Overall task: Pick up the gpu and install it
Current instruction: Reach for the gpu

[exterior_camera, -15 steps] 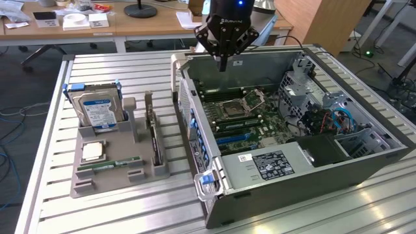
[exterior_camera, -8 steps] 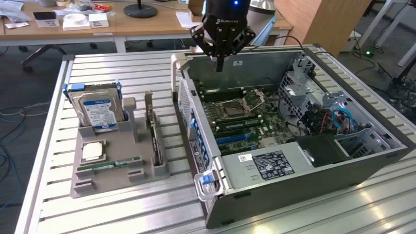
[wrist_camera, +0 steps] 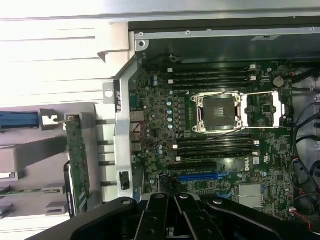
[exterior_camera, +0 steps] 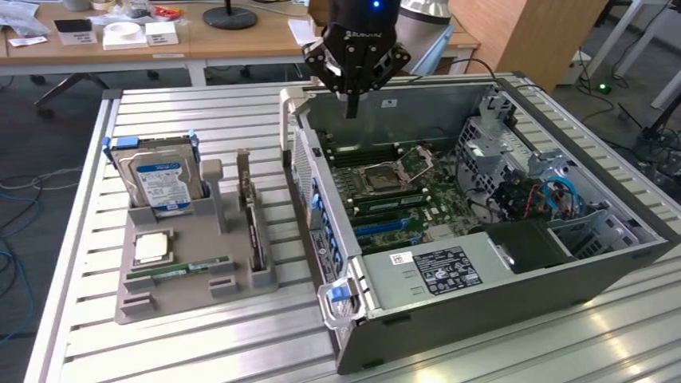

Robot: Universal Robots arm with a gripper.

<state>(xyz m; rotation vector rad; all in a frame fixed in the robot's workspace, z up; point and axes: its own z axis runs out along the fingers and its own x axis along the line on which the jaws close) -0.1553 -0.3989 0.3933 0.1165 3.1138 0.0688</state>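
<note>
The black end effector sits at the upper centre of the exterior view, above the far wall of the open grey metal computer case. Its fingers are closed tip to tip, with nothing between them. In the wrist view the end effector hangs over the green motherboard, near the blue expansion slot.

The gpu, a thin flat rectangular expansion card with a dark face and a silver metal bracket at one end, stands on edge in the grey plastic parts holder at the left of the exterior view, well apart from the end effector. In the wrist view the gpu lies just outside the case wall.

The same holder carries an upright blue-labelled silver hard drive, a flat square processor chip and a slim green RAM stick. Holder and case rest on the slatted aluminium counter.
</note>
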